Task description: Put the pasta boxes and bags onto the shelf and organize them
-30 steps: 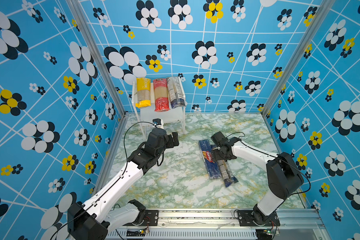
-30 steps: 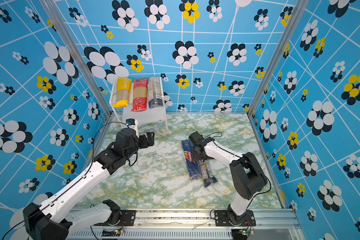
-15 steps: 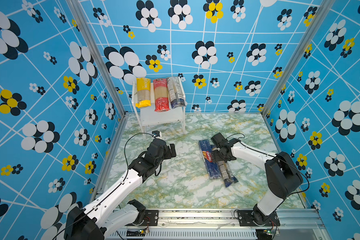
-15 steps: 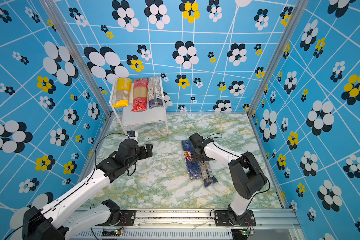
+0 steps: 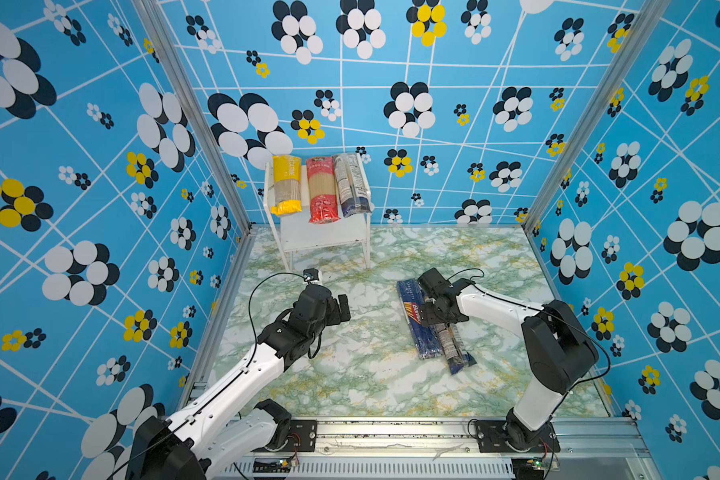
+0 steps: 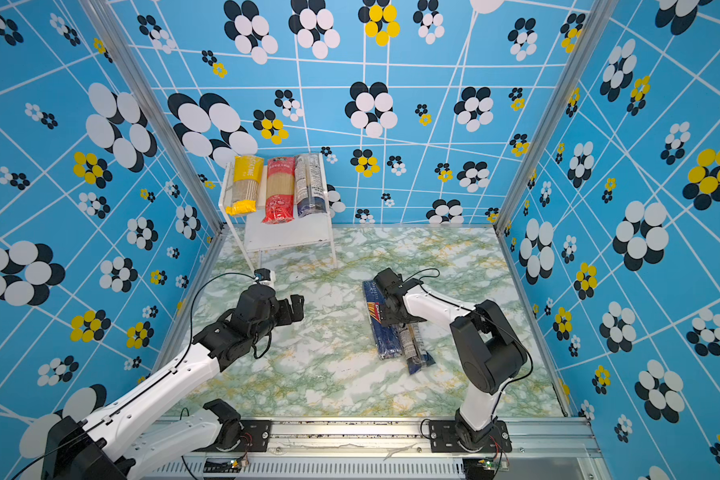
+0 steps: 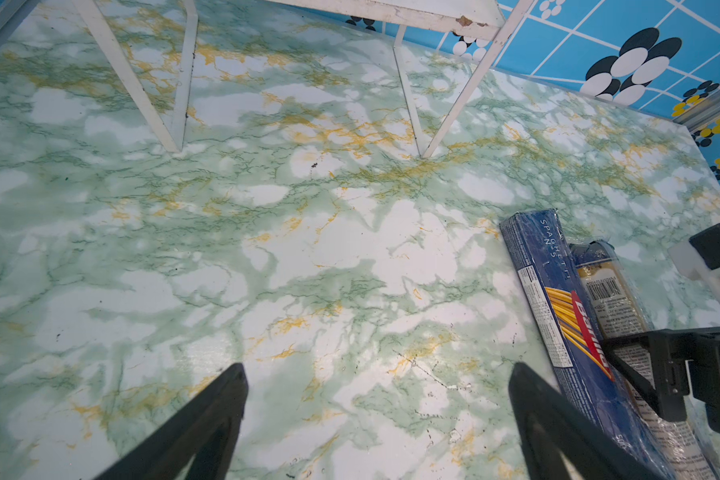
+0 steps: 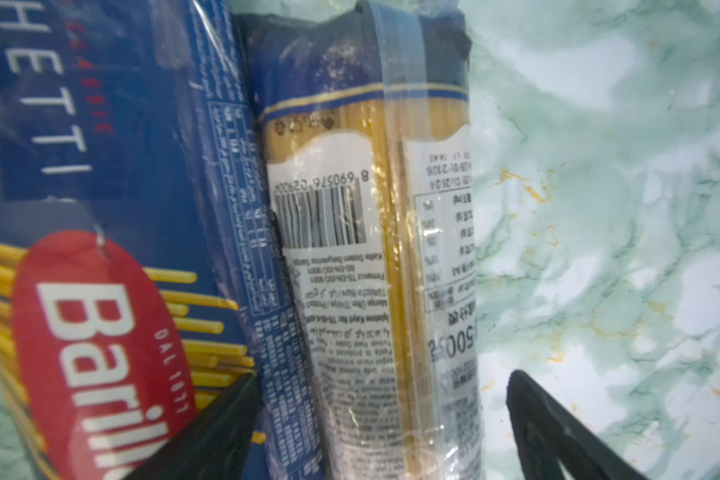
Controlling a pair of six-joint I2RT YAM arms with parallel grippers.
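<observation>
Left gripper (image 5: 342, 308) has backed off the shelf (image 5: 325, 245), spread and empty. Both top views: you have three bags (image 5: 321, 189) on its upper board; one Barilla box (image 5: 412, 316) and one clear spaghetti bag (image 5: 456, 353) lie touching on the table (image 5: 371, 374). Left wrist: nothing between its fingers. Right wrist: right gripper (image 8: 383, 415), spread, straddles the clear spaghetti bag. One finger (image 8: 208, 424) overlaps the box, so closing may snag both.

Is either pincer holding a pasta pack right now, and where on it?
Nothing is held. The left pincer hangs open over the table; the right pincer stands open astride the clear bag.

left pincer (image 7: 377, 370): spread, empty | Barilla box (image 7: 558, 316) alongside slim bag (image 7: 607, 291) | shelf (image 7: 130, 83) legs beyond
</observation>
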